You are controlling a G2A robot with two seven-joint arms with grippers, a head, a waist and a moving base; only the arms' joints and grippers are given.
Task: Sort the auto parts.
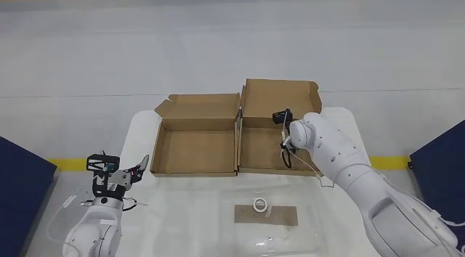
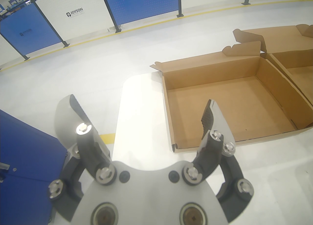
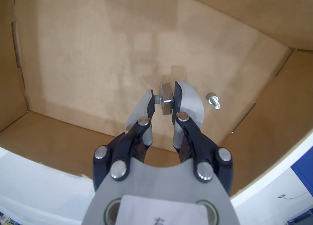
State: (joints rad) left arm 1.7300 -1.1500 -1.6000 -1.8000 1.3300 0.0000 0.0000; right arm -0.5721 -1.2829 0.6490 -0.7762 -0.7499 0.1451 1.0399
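Note:
Two open cardboard boxes stand side by side: the left box (image 1: 195,149) and the right box (image 1: 256,152). My right gripper (image 3: 163,100) hangs inside the right box (image 3: 80,47), shut on a metal bolt with a square head (image 3: 165,100), held a little above the box floor. A second bolt (image 3: 213,100) lies on the box floor just beside it. My left gripper (image 2: 144,115) stands open with nothing in it over the table's left front, short of the left box (image 2: 234,103). A white ring (image 1: 260,204) lies on a brown card (image 1: 266,215) near the table's front.
The white table (image 1: 182,206) carries the boxes at its back half. A clear plastic bag (image 1: 287,241) lies at the front edge. Blue panels stand at both sides of the table (image 1: 22,184).

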